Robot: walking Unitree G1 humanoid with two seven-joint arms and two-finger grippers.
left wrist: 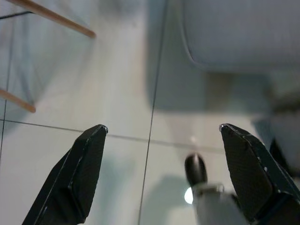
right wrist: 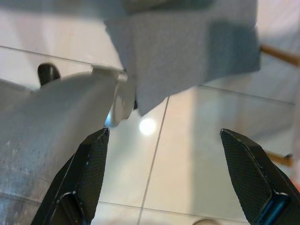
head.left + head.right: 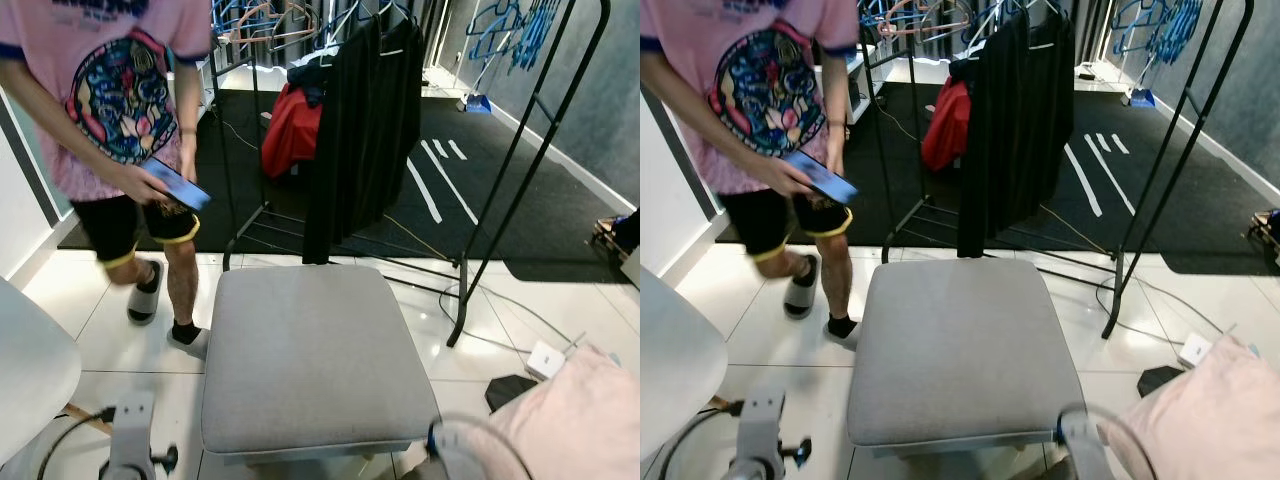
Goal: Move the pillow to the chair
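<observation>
The chair is a grey cushioned seat [image 3: 310, 355] standing straight ahead of me on the white tile floor. A pale pink pillow [image 3: 570, 420] lies low at my right, beside the seat's front corner. In the left wrist view my left gripper [image 1: 162, 127] hangs open over the tiles, with the seat's edge [image 1: 234, 33] beyond its fingers. My right gripper [image 2: 164, 132] is open too, above the floor near a corner of the grey seat [image 2: 187, 51]. Nothing is between either pair of fingers.
A person in a pink shirt [image 3: 110, 90] holding a phone [image 3: 175, 183] stands at the left, close to the seat. Behind the seat is a black clothes rack [image 3: 365, 120] with dark garments. A white round chair [image 3: 30, 370] is at my near left. Cables and an adapter [image 3: 545, 358] lie at the right.
</observation>
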